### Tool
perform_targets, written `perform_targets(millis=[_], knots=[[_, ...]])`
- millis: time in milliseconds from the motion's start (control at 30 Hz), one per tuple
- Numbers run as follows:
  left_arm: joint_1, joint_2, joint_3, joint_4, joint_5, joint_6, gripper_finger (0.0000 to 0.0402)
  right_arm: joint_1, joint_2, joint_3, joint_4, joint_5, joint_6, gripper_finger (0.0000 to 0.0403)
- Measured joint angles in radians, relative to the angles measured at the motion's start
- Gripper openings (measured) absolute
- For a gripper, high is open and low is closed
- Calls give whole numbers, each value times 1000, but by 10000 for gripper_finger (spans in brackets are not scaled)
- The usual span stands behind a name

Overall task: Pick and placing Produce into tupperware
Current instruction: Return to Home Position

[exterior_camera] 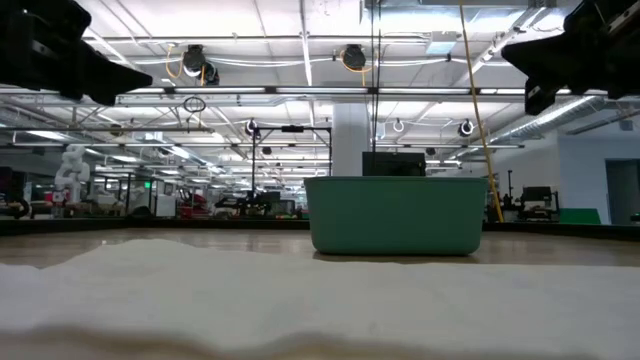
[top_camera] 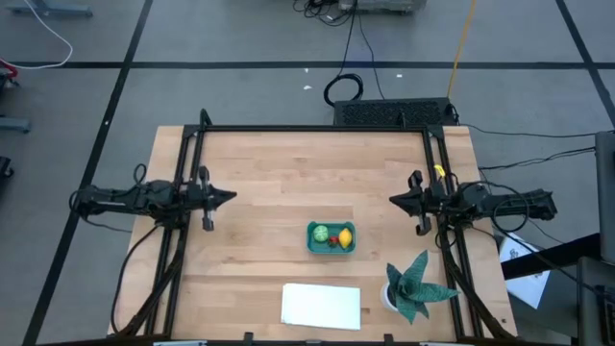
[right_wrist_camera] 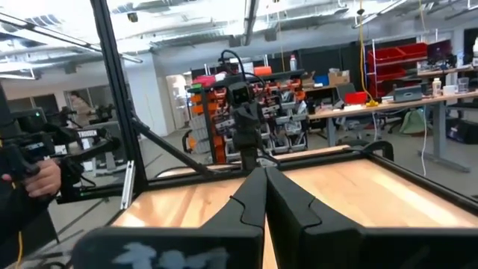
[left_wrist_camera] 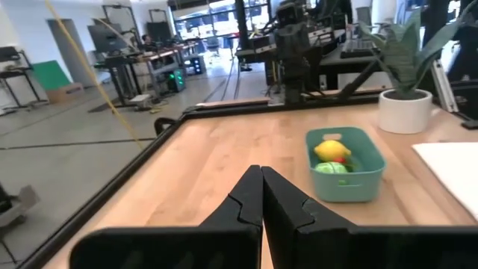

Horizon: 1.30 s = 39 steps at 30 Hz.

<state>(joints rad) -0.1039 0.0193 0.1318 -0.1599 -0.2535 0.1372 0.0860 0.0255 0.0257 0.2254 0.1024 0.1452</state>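
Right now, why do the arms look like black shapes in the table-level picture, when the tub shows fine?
Low view: bright ceiling lights sit behind the left gripper and right gripper, so both are backlit silhouettes; the teal tub is evenly lit, with a thin shadow under it. High view: even overhead light, the produce in the tub plainly seen.

So the tub [top_camera: 332, 251] sits a bit right of middle on the table [top_camera: 269, 163], with all three bits in it: round piece [top_camera: 320, 234] left, lemon [top_camera: 344, 236] right, small piece [top_camera: 333, 241] between them. The sheet [top_camera: 321, 305] lies nearer than the tub, and the plant [top_camera: 415, 285] is just right of the sheet. The left gripper [top_camera: 231, 196] hangs well left of the tub and the right gripper [top_camera: 392, 200] off to its right, both a little farther back.
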Motion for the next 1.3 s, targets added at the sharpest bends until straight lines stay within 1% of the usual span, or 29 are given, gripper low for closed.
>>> perform_targets(millis=[267,567,700,1033,1167,1300], knots=[[-14,0,0,-26,19,-16,1,-1,6,-7,-21,6,-29,0],[-14,0,-3,-84,20,-42,1,-1,13,-9,-116,7,-16,0],[-14,2,-45,-53,47,-55,1,-1,22,-10,-134,6,-1,0],[-15,21,-56,-9,111,-19,1,-1,30,-11,-132,1,-2,0],[-15,20,-80,70,177,11,1,-1,30,-11,-132,1,-7,0],[-12,20,-96,119,172,37,1,-1,30,-11,-114,1,-18,0]])
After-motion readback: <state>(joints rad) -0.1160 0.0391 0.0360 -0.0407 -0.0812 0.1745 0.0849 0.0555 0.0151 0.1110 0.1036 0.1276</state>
